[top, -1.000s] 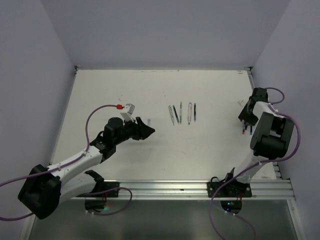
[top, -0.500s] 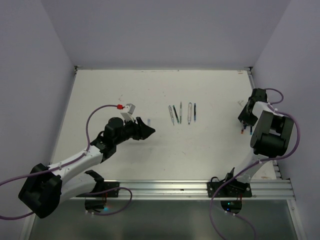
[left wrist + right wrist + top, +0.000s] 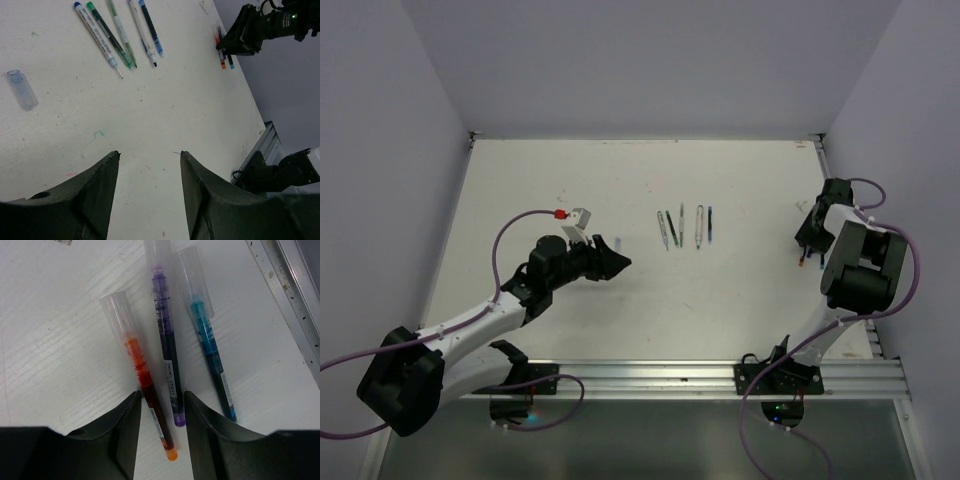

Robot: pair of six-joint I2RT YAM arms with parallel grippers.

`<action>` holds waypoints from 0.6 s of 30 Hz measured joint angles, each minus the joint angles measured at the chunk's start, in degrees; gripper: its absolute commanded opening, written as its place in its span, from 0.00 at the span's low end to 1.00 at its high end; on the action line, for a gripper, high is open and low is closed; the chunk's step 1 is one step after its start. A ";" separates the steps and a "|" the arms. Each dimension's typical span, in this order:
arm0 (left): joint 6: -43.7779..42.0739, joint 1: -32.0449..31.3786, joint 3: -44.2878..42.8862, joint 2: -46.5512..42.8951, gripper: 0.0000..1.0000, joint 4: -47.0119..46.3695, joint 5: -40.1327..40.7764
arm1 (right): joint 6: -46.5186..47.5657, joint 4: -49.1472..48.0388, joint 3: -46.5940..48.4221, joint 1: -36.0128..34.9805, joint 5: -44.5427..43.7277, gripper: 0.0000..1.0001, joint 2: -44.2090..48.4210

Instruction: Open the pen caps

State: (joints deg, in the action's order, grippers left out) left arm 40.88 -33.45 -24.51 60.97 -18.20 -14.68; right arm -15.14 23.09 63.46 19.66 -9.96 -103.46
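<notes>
Landmark: pen row (image 3: 120, 35) mid-table (image 3: 175, 115), five pens, tips bare. Left gripper (image 3: 149, 153) hovers left of the row, fingers spread, nothing between them. One loose clear cap (image 3: 22, 90) lies on the row's left, near that gripper. Right gripper (image 3: 161, 394) sits well right of the row, fingers apart, straddling the orange pen (image 3: 135, 352) without pinching it. Purple pen (image 3: 165, 340) and teal pen (image 3: 207, 340) lie just beside it, all three with clear caps (image 3: 116, 310) on.
</notes>
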 measured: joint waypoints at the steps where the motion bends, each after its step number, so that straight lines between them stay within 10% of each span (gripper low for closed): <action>1: -0.02 0.00 0.00 0.00 0.55 -0.11 -0.09 | 0.02 0.02 -0.02 0.00 0.00 0.43 0.02; 18: -0.02 0.00 0.04 0.00 0.56 -0.63 -0.35 | 0.37 0.74 -0.94 -1.84 -1.03 0.46 5.01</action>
State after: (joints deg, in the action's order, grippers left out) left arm 40.86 -33.45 -24.47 60.97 -18.83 -15.03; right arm -14.76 23.83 62.52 17.82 -10.98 -98.45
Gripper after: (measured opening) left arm 0.555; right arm 0.462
